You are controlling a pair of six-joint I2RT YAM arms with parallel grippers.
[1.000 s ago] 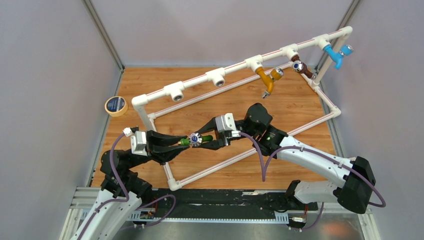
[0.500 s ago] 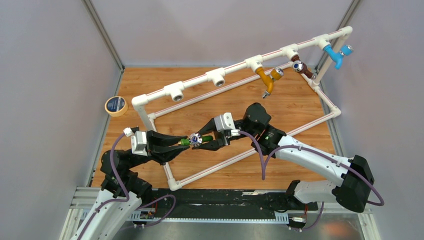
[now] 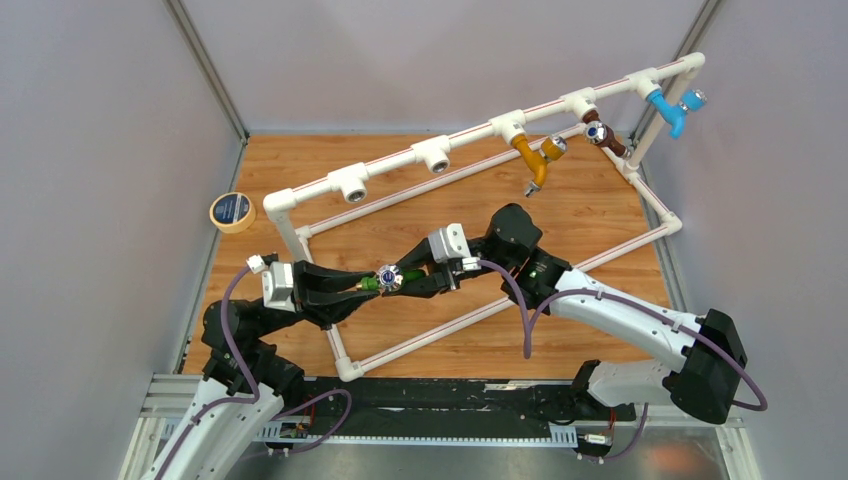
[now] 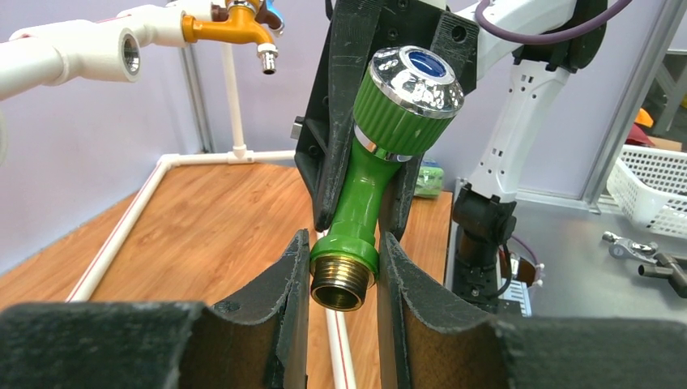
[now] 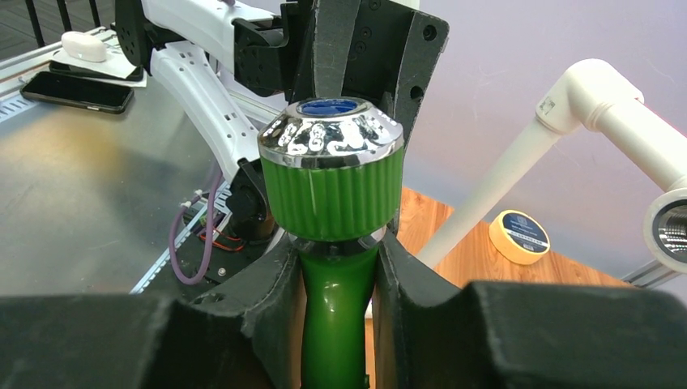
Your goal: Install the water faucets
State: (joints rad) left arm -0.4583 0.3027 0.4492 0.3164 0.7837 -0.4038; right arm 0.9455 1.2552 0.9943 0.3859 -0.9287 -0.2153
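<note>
The one true container is a white basket point(image 4: 652, 190). My left wrist camera sees it far to the right of my left fingers point(image 3: 358, 287), off the bench point(image 3: 560, 220), and I cannot tell what is in it. The white pipe frame point(image 3: 470, 140) beyond my fingers also holds things. Left to right along its upper rail come two T-fittings point(image 3: 352, 185) with open sockets, then the orange faucet point(image 3: 533, 158), the brown faucet point(image 3: 603, 136) and the blue faucet point(image 3: 668, 108), each seated in a fitting. A tape roll point(image 3: 232, 211) lies on the bench beyond and to the left of my left fingers.

All three views show both my arms meeting on the green faucet point(image 3: 390, 279), which I hold off the bench on the near side of that rail. My left wrist view shows its brass threaded end point(image 4: 338, 285), which the right wrist view does not. The right wrist view shows a dark phone point(image 5: 77, 91) on a metal surface far to the left.

My left fingers are nearly closed, gripping the green collar just above the brass thread. My right fingers point(image 3: 408, 283) are just as narrow and clamp the green neck directly under the silvery knob point(image 5: 332, 142). The knob sits between my two sets of fingertips.
</note>
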